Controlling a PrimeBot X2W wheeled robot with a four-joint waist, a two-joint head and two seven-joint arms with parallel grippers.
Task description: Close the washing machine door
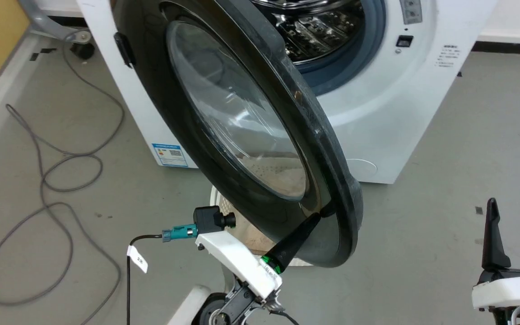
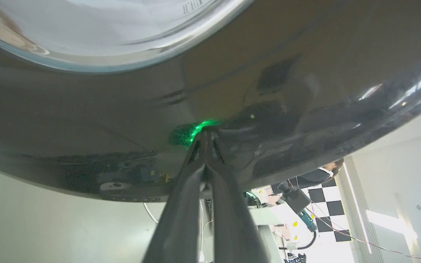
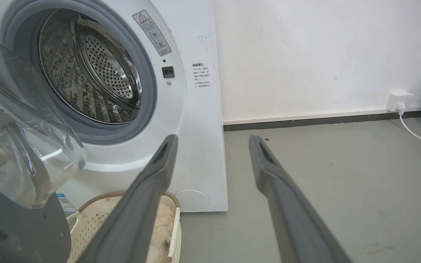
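Observation:
The washing machine door (image 1: 224,149), glossy black with a bulging clear window, stands swung out from the white washing machine (image 1: 391,113). My left gripper (image 1: 321,215) is shut, and its dark tips press against the door's lower rim. In the left wrist view the closed fingers (image 2: 181,215) meet the black door (image 2: 86,131) at a green glow, with my left gripper (image 2: 207,132) at that spot. My right gripper (image 1: 512,205) is open at the lower right, off the door. Seen from the right wrist, my right gripper (image 3: 212,140) points at the washing machine's right edge and the floor beside it; the door (image 3: 20,160) is at the left.
A cream woven basket (image 1: 246,232) sits on the floor under the door, also seen as the basket (image 3: 93,215) in the right wrist view. Grey cables (image 1: 52,180) loop over the floor at left. A wall socket (image 3: 398,101) with a white cord is at the right.

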